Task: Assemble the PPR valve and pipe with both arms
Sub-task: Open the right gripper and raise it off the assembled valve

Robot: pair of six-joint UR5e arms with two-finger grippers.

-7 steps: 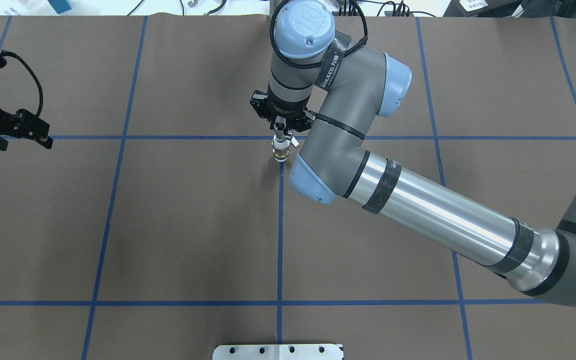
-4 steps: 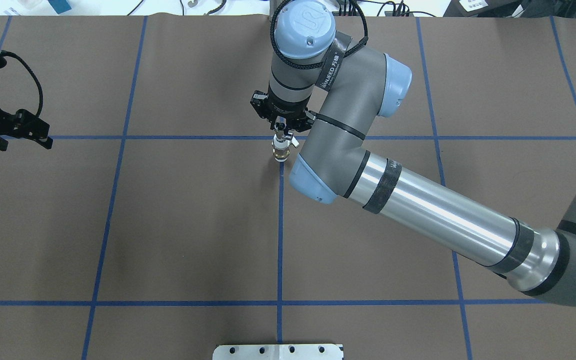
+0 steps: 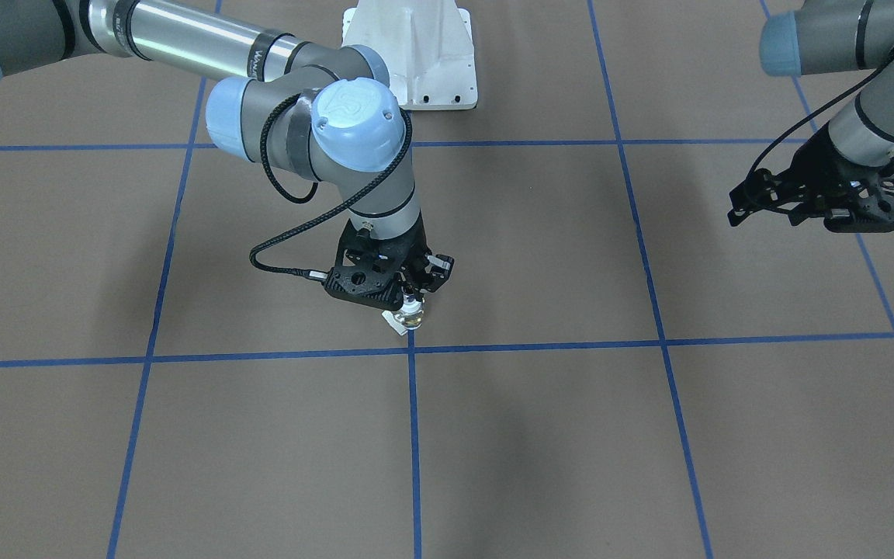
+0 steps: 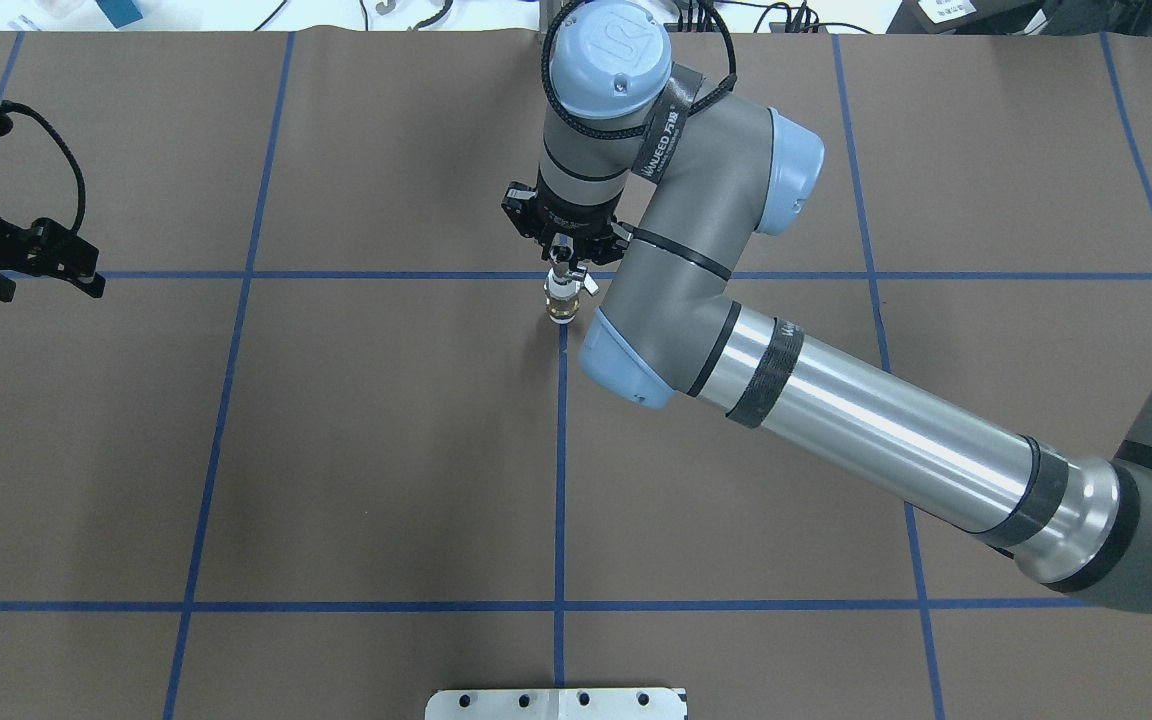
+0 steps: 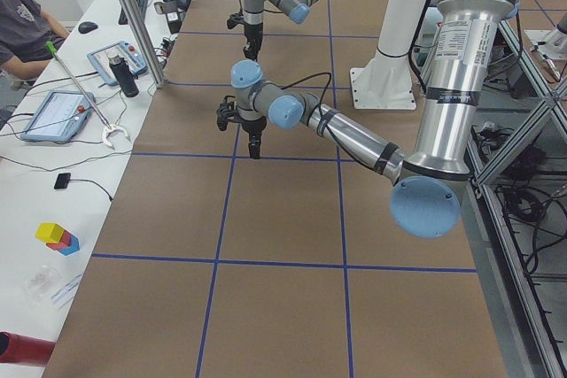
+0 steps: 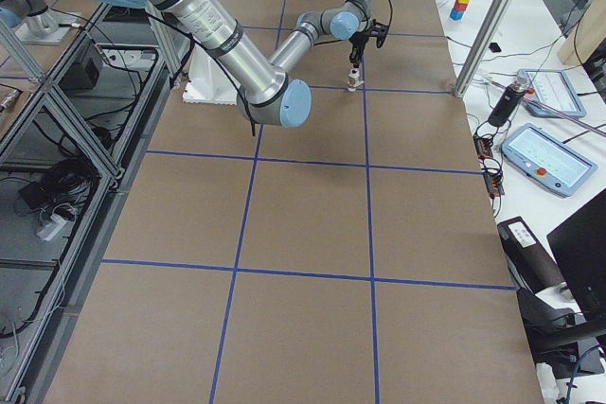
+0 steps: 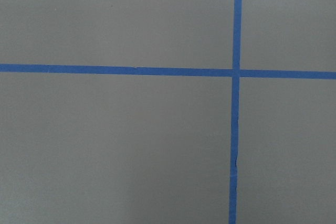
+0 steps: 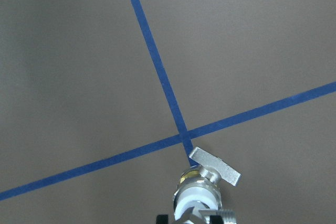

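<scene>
The PPR valve [image 4: 563, 300] stands upright at the blue tape cross in mid-table, white with a brass band and a flat lever [image 8: 215, 166] sticking out sideways. The small silver pipe [image 4: 561, 270] sits on top of it. My right gripper [image 4: 561, 260] points straight down and is shut on the pipe; the front-facing view shows it just above the valve [image 3: 410, 314]. My left gripper [image 4: 44, 283] hangs empty and open over the far left of the table, well away from the parts. The left wrist view shows only brown mat and tape.
The robot's white base plate [image 4: 556, 703] sits at the near table edge. Blue tape lines [image 4: 560, 480] mark a grid on the brown mat. An operators' desk with tablets [image 5: 55, 112] runs along the far side.
The right wrist has stayed still over the valve. The valve, the pipe and the left arm stay where they were.
</scene>
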